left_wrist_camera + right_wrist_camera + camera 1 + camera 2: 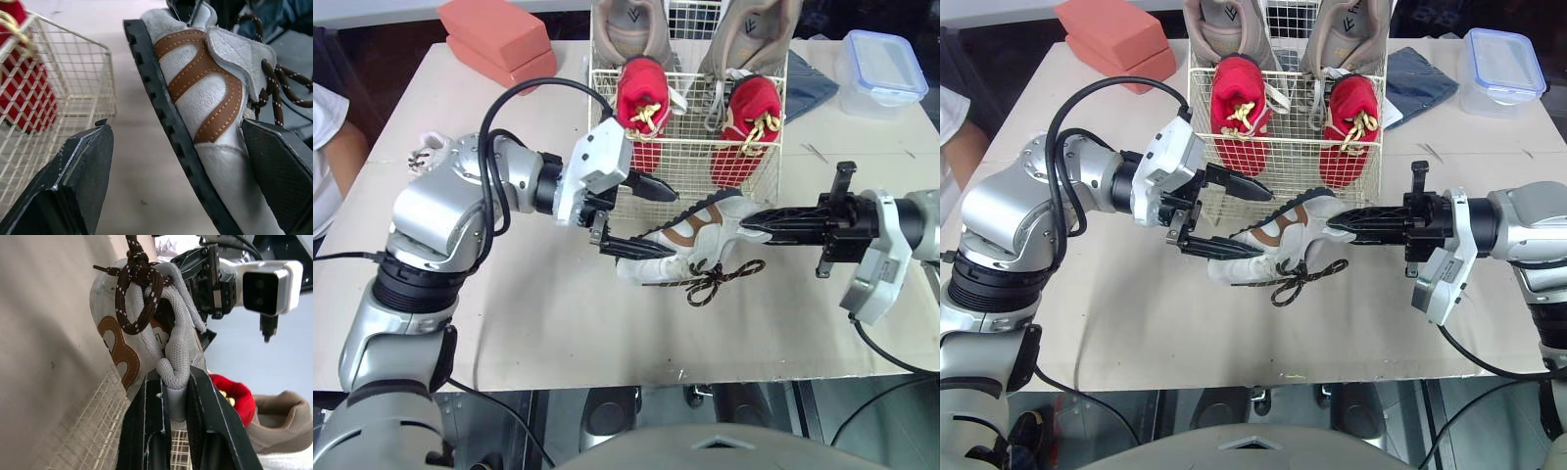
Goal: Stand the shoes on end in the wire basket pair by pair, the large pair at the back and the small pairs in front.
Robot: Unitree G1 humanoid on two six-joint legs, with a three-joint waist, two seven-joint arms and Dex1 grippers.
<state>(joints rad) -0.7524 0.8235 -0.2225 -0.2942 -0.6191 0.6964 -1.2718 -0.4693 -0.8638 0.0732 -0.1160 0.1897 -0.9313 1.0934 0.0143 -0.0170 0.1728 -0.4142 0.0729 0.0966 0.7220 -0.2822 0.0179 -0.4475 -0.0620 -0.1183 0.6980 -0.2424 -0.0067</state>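
Observation:
A wire basket [691, 157] stands at the back centre. Two large beige shoes [634, 27] stand on end at its back, and two red shoes [642, 98] in front of them. Just before the basket a white shoe [690, 238] with brown stripes and brown laces is held low over the table. My right gripper [177, 399] is shut on its padded grey collar. My left gripper [648, 217] is open and straddles the shoe's toe end. In the left wrist view one finger [274, 166] lies against the upper and the other stands apart from the black sole [168, 127].
Two salmon blocks [499, 41] lie at the table's back left. A lidded clear box [881, 67] and a blue cloth [810, 83] are at the back right. A person's arm [333, 147] shows at the left edge. The table's front edge [636, 377] is close.

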